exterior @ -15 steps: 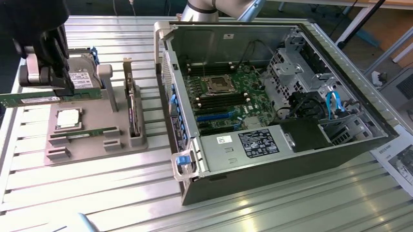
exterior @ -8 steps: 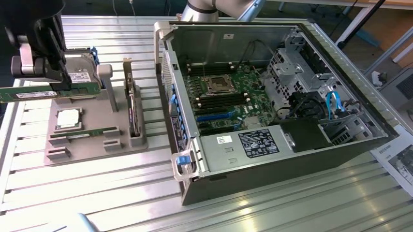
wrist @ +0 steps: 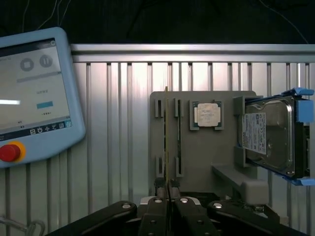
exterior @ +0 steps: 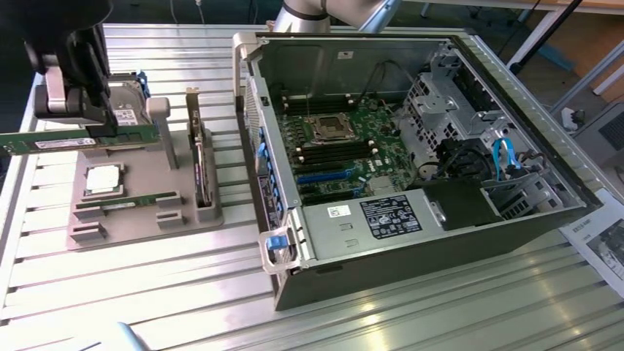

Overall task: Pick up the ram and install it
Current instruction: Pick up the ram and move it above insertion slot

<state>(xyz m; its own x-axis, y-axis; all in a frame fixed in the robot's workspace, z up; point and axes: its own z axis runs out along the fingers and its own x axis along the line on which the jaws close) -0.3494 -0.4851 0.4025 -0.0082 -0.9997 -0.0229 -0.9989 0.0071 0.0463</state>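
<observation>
Gripper [exterior: 98,130] at the exterior view's left, high in the frame, fingers clamped together on the ram [exterior: 44,142]. The ram is a long green stick held level and lifted clear above the grey holder [exterior: 146,219], not touching it. Behind the gripper a hard drive [exterior: 127,110] with blue rails stands on the holder's far end. Below the ram, a square silver processor [exterior: 104,179] lies flat in its recess. Just in front of it a second green stick [exterior: 127,199] sits in a slot, probably another memory stick, but it is hard to be sure. A dark expansion card [exterior: 200,172] stands upright on the holder's edge toward the exterior view's right.

Further toward the exterior view's right, an open computer case [exterior: 546,153] lies on its side on the ribbed metal table [exterior: 390,322], well apart from the ram. Its green motherboard [exterior: 341,146] faces up, with black slots beside the processor socket.

In the wrist view the ram shows edge-on as a thin line running out from between the fingers [wrist: 156,216] across the holder. A control tablet [wrist: 34,93] with a red button [wrist: 10,152] lies on the table beside the holder.
</observation>
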